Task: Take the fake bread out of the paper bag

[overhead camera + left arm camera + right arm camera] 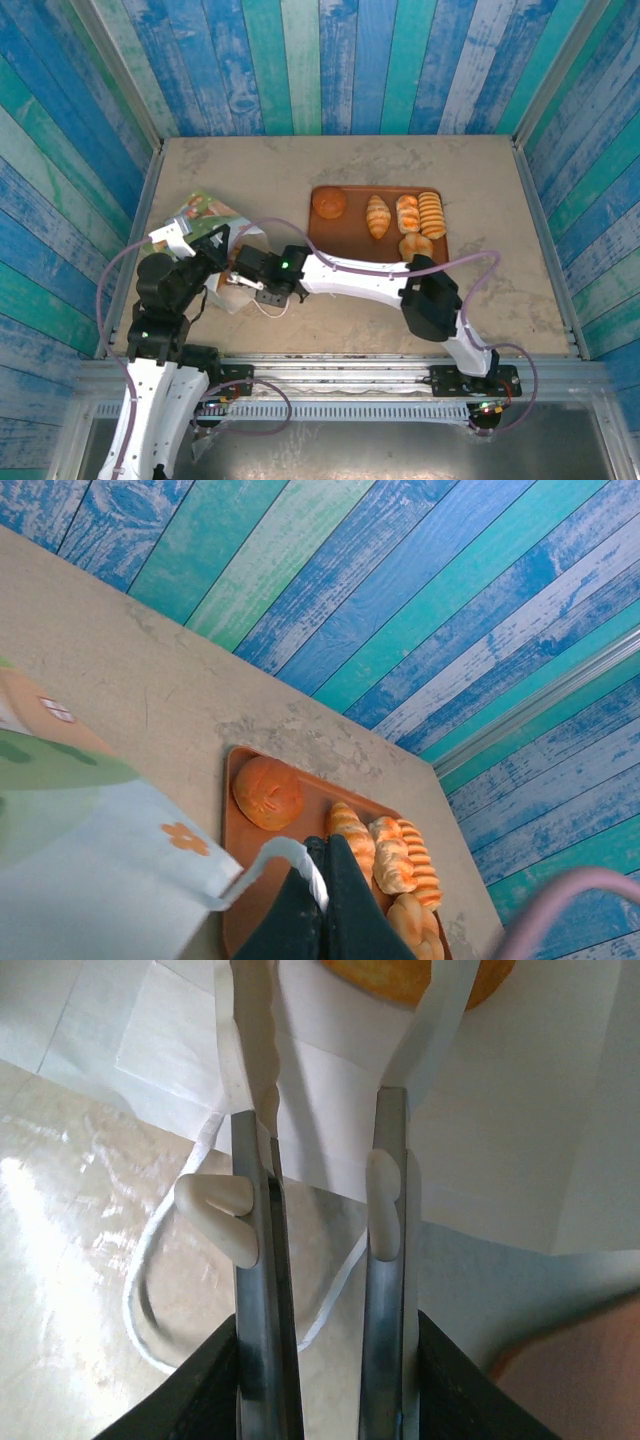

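Where both arms converge at the left of the tabletop (pixel 470 170), entry one: paper bag (pixel 195 212), white, printed side up, its near half covered by the two wrists. Entry two: brown tray (pixel 345 235), well right of the bag, carrying the fake bread (pixel 405 215): round bun (pixel 329 203), croissant (pixel 378 215), two ridged rolls and one further piece in front. The right forearm crosses the tray's near edge. Surround: blue-green plank walls (pixel 330 60); purple cables (pixel 110 290) loop beside each arm.

Left wrist view adds: left end effector (pixel 322 865) closed tight on the bag's white loop handle (pixel 262 858). The bag's printed side lies at left, with green shapes and a small orange flower (pixel 183 838); the print is too blurred for any lettering to be read.

Right wrist view adds: right end effector (pixel 325 1100) over white paper, jaws partway apart, most likely gripping something that cannot be made out. One golden-orange bread piece (pixel 400 975) sits at the top edge between the white tips; contact cannot be told. A slack handle loop (pixel 150 1290) lies on the tabletop.
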Robot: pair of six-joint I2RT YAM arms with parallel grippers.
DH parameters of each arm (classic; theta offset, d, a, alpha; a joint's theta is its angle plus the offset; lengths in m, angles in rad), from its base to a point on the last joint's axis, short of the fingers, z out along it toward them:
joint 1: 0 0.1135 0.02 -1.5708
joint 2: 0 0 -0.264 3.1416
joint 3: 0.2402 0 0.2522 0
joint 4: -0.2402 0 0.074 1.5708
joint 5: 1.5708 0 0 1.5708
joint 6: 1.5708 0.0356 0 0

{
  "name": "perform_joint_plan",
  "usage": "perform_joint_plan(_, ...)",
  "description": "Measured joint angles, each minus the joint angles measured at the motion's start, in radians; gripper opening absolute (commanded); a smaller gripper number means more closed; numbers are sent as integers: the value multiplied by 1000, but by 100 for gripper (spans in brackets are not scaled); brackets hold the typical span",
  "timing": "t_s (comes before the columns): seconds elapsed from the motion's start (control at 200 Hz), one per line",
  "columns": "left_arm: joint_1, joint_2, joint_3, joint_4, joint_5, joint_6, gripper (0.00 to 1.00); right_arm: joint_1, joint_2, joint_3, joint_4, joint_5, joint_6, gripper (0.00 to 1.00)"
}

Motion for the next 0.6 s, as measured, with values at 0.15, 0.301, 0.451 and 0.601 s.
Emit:
perform_joint_plan(0.15,0,1,0,1,-5,-13,0,18,-161,-122,12,6,40,32)
perform_joint_plan(0.301,0,13,-1,2,-5,-24,0,27,-224,-172,34,25,94,32)
perform_joint_plan(0.451,0,25,-2,10,-6,-34,0,35,-224,-216,26,41,142,32)
perform_joint_plan(0.601,0,27,-2,13,-14,-35,0,64,-249,-278,24,63,171,32)
